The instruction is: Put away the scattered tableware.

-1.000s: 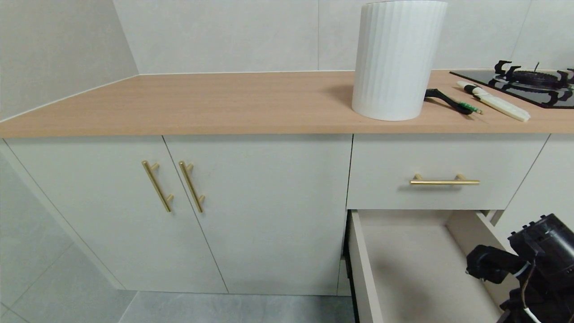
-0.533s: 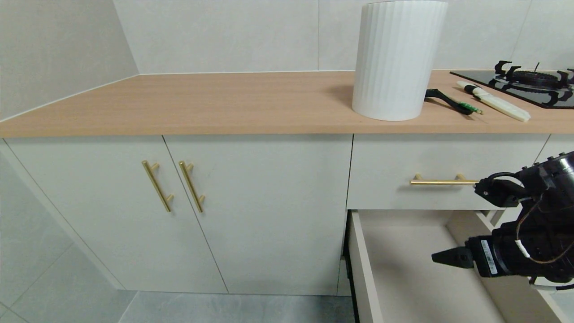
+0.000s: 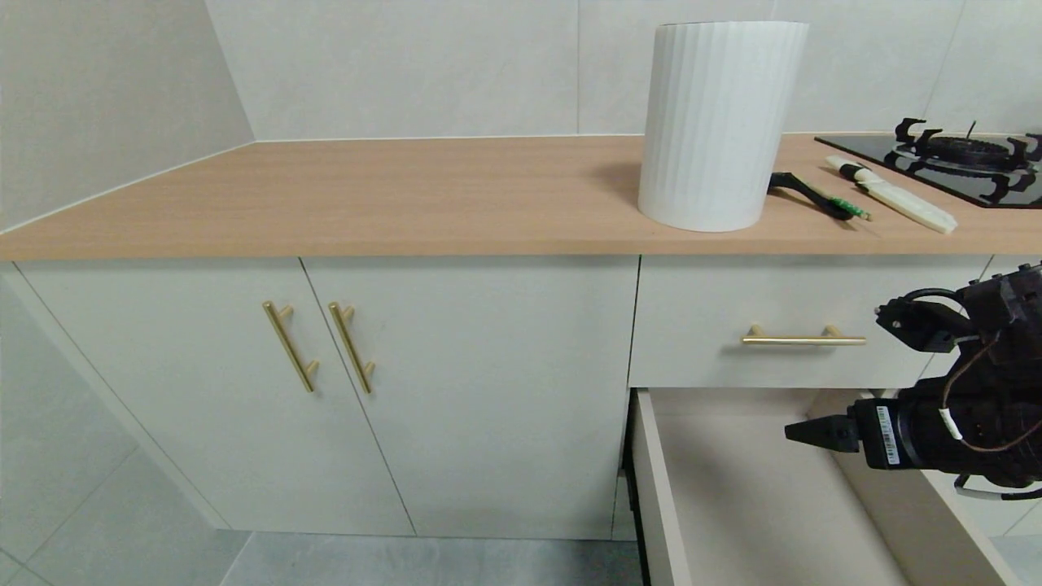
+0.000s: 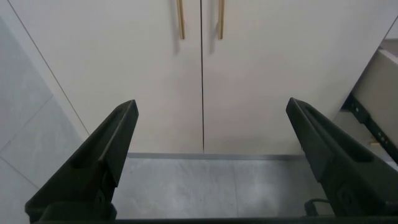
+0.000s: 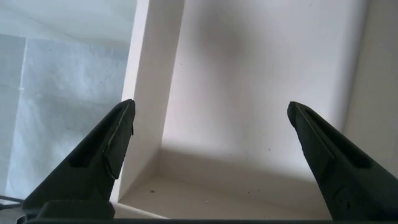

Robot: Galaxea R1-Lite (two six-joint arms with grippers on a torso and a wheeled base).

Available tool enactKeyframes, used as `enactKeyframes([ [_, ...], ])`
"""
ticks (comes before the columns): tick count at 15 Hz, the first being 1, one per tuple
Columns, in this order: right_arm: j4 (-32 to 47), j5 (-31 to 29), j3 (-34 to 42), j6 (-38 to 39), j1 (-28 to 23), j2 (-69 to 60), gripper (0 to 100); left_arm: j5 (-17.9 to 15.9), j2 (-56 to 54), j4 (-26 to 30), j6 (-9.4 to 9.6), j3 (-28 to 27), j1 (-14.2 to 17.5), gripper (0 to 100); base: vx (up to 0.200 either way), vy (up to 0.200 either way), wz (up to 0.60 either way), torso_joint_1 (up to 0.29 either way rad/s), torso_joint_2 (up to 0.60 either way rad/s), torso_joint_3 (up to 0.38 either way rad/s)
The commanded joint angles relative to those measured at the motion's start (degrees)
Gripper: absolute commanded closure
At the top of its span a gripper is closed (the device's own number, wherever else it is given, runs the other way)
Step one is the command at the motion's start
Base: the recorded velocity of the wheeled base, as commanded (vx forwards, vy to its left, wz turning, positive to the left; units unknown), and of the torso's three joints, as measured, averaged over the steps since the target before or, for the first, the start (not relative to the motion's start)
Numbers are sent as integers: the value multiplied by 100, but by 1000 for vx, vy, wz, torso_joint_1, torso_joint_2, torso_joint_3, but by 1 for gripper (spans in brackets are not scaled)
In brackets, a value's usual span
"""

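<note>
Two utensils lie on the wooden countertop (image 3: 391,195) to the right of a tall white ribbed canister (image 3: 720,126): a black-handled one with a green part (image 3: 814,196) and a long cream one with a black band (image 3: 891,194). Below them, the lower drawer (image 3: 655,488) is pulled out and bare inside. My right gripper (image 3: 842,374) hangs open over that drawer's right side, with nothing between its fingers. The right wrist view looks down past the open right gripper (image 5: 209,111) into the drawer (image 5: 149,93). My left gripper (image 4: 211,106) is open and empty, low in front of the double cabinet doors (image 4: 261,74).
A black gas hob (image 3: 961,159) sits at the counter's far right. The closed upper drawer has a gold bar handle (image 3: 802,339). Two gold handles (image 3: 321,346) mark the cabinet doors on the left. Grey floor tiles (image 4: 205,186) lie below.
My right arm has risen from the lower right corner and turned its fingers leftward above the open drawer. The head camera has shifted, so the counter sits slightly lower in the picture.
</note>
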State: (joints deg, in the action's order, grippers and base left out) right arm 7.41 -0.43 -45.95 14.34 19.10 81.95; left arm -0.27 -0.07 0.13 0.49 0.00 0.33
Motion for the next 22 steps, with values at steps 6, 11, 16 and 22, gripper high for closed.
enactKeyframes([
  [6, 6, -1, 24, -1, -3, 32, 0, 0, 7, 4, -5, 0, 2, 0, 0, 0, 0, 119, -423, -300],
  [11, -3, -1, 51, -10, -3, 14, 0, 0, 7, 4, 4, 0, 2, 0, 0, 0, 0, 178, -483, -298],
  [16, -3, -1, 68, -36, -3, -56, 0, 0, 7, -5, -5, 0, 2, 0, 0, 0, 0, 187, -463, -268],
  [22, -645, -696, -1180, -379, -12, 454, 0, 0, 7, 4, -5, 0, 2, 0, 0, 0, 0, 30, -64, -34],
])
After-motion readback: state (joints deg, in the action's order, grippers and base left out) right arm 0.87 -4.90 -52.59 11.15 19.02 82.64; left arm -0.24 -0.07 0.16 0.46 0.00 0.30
